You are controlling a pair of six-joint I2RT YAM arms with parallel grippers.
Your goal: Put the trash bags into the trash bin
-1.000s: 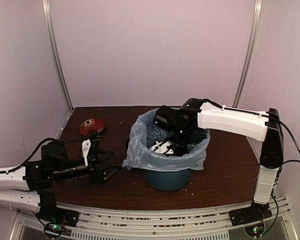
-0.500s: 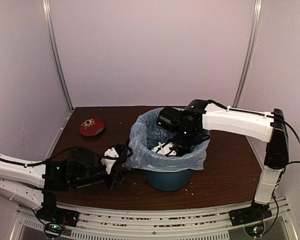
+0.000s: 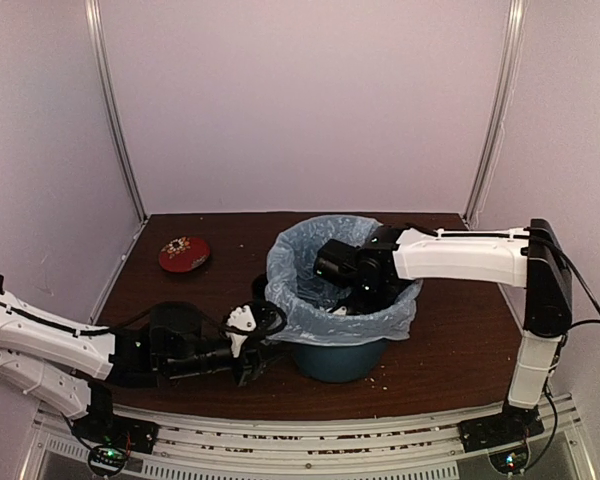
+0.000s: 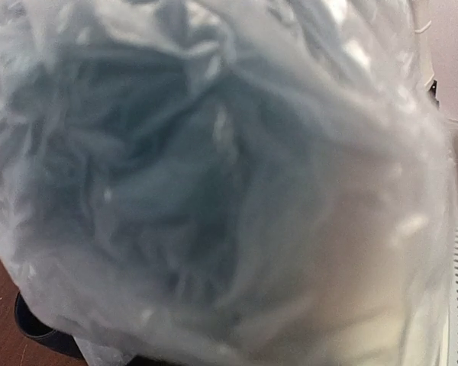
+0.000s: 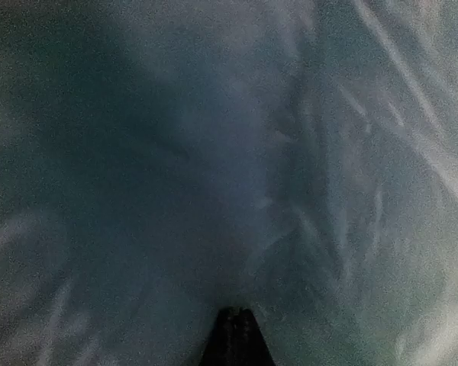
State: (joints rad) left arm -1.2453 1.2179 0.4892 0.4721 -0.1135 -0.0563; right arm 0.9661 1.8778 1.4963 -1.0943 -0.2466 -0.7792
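The teal trash bin stands in the middle of the table. The pale blue-grey trash bag lines it, its mouth open and its edge draped over the rim. My right gripper is down inside the bag; in the right wrist view its dark fingertips are together against the plastic. My left gripper is low at the bin's left side, against the bag's hanging edge. The left wrist view is filled by crinkled plastic, which hides the jaws.
A red round disc lies at the back left of the table. A small dark mug stands just left of the bin, and a dark blue edge also shows low in the left wrist view. Walls close in on three sides.
My left arm has swung in from the left and dropped low against the bin's left side. My right gripper has sunk deeper into the bag. The bag's left flap now hangs closer to the bin.
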